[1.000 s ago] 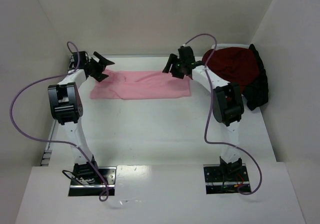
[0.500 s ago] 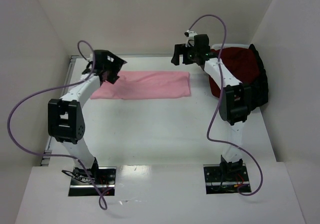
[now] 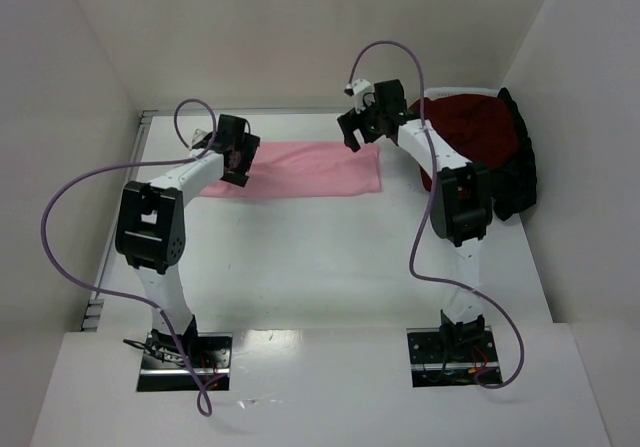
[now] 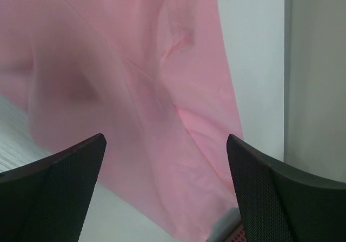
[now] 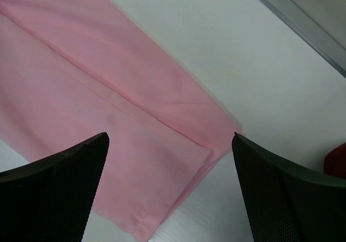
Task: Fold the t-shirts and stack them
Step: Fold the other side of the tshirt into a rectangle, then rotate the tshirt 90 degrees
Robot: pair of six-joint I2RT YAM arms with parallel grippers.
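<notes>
A light pink t-shirt (image 3: 305, 170) lies flat at the back of the table, folded into a long strip. My left gripper (image 3: 238, 159) hovers over its left end, open; in the left wrist view the left gripper (image 4: 165, 190) has wrinkled pink cloth (image 4: 135, 90) below it and nothing between its fingers (image 4: 54, 193). My right gripper (image 3: 352, 132) hangs open above the strip's right end. In the right wrist view the right gripper (image 5: 170, 190) frames the folded corner of the pink t-shirt (image 5: 135, 161). A dark red t-shirt (image 3: 470, 132) and a black one (image 3: 517, 177) lie heaped at the back right.
White walls enclose the table on three sides. A grey rail (image 5: 294, 17) runs along the back edge. The heap of shirts sits right beside the right arm's elbow (image 3: 458, 207). Purple cables (image 3: 60, 227) loop from both arms.
The right gripper has opened fully above the pink shirt's right end. The left gripper has swung right, onto the strip's left end.
</notes>
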